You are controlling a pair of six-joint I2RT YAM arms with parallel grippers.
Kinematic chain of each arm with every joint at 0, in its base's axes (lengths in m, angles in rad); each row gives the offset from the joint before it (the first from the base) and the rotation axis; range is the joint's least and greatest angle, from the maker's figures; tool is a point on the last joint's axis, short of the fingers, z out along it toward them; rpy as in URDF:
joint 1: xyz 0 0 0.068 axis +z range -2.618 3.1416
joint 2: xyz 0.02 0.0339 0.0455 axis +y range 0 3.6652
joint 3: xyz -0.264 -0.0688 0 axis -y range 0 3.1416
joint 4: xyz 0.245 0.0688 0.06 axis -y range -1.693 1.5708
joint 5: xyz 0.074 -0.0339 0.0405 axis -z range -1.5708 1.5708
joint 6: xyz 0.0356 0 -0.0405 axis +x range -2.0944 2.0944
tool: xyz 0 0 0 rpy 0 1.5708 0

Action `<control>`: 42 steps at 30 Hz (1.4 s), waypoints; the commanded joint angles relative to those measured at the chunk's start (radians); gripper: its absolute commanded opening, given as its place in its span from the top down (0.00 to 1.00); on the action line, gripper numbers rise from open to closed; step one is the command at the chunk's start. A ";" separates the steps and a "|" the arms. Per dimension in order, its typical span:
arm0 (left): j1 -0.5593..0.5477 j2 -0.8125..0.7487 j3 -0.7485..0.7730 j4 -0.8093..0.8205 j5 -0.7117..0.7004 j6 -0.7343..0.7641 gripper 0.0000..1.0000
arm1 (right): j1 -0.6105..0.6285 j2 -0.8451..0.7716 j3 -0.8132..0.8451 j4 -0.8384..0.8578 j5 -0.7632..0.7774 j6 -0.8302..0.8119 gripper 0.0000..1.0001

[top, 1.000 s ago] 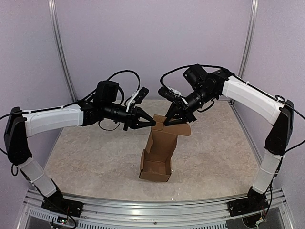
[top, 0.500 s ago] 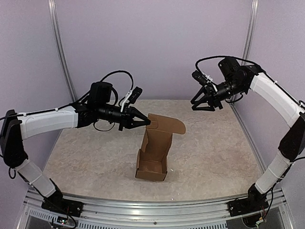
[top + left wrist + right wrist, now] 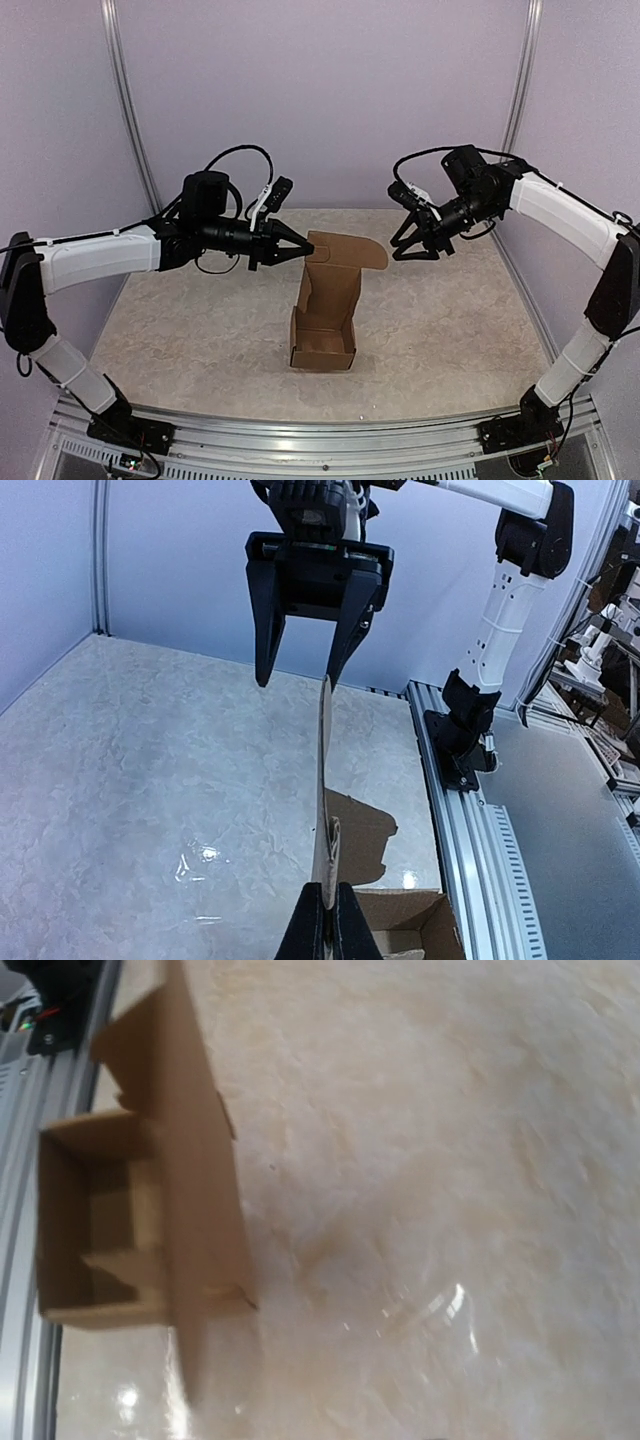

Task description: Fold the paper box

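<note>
The brown paper box [image 3: 325, 310] stands on the table as a small open carton with a tall back panel rising from it. Its rounded top flap [image 3: 350, 250] bends over toward the right. My left gripper [image 3: 308, 251] is shut on the upper left edge of that panel; in the left wrist view the black fingers [image 3: 310, 932] pinch the thin cardboard edge [image 3: 324, 780]. My right gripper [image 3: 408, 252] hangs open to the right of the flap, apart from it, and faces me as the right gripper [image 3: 298, 678] in the left wrist view. In the blurred right wrist view the box [image 3: 150, 1210] lies at left and no fingers show.
The marbled tabletop [image 3: 450, 330] spreads around the box. An aluminium rail [image 3: 320, 425] runs along the near edge, with the right arm's base [image 3: 462, 730] on it. Purple walls with metal posts [image 3: 128, 120] close in the back and sides.
My right gripper let go of the top flap, opened and drew away to the right, then drifted back slightly. The left gripper kept its hold and the box shifted a little.
</note>
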 commanded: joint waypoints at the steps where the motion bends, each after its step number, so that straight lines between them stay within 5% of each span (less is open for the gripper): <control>1: 0.004 -0.006 -0.013 0.070 -0.018 -0.039 1.00 | 0.053 0.004 -0.022 0.045 -0.026 0.025 0.58; 9: -0.011 0.004 -0.012 0.092 -0.106 -0.052 1.00 | 0.094 0.048 -0.007 0.088 -0.083 0.164 0.58; 14: -0.045 0.014 -0.005 0.094 -0.213 -0.051 1.00 | 0.101 0.038 -0.045 0.297 0.040 0.410 0.80; 21: -0.098 0.038 0.019 0.088 -0.348 -0.051 1.00 | 0.103 0.059 -0.035 0.356 0.155 0.551 0.99; 32: -0.194 0.109 0.039 0.150 -0.670 -0.099 1.00 | 0.097 0.075 -0.028 0.363 0.307 0.666 0.94; 37: -0.111 0.041 -0.012 0.106 -0.435 -0.067 1.00 | -0.044 0.073 0.079 0.101 0.035 0.385 0.75; 42: -0.030 -0.018 -0.043 0.063 -0.110 -0.029 1.00 | -0.138 0.047 0.109 -0.073 0.024 0.109 0.65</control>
